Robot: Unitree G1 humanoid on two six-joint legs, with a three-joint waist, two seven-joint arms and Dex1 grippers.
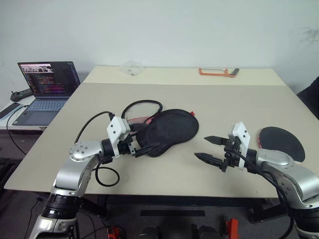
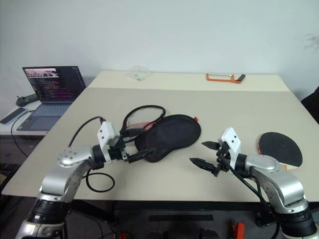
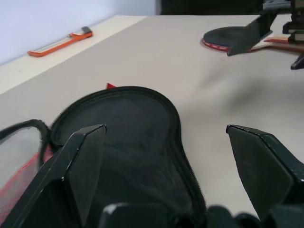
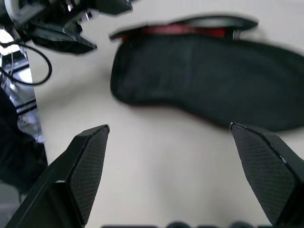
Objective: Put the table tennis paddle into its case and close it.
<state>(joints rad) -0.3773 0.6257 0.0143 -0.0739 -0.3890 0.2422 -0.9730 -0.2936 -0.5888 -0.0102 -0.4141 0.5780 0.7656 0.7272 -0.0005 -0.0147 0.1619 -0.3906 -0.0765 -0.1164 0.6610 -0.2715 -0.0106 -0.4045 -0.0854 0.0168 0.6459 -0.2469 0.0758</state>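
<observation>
Two grippers work over one beige table, and both stand with their black fingers spread wide, holding nothing. The left gripper hovers at the near end of the case, its fingers pointing toward the right and straddling that narrow end; whether they touch the fabric cannot be told. In the left wrist view the two fingers rise on either side of the black pouch, with the zipper edge running between them. The right gripper hangs over bare tabletop to the right of the case, pointing left toward it, well apart from the fabric.

There is one case: a black paddle-shaped pouch lying flat near the middle of the table, its rounded end farther away, a small red tab at its far right edge and a red inner panel showing at its left side where the flap is open. One table tennis paddle lies flat at the right edge of the table, black face up with a red rim, just beyond the right arm and outside the case.

Farther out, one orange-handled tool rests at the far side, one clear plastic container sits far left, and one open laptop stands on a side desk to the left.
</observation>
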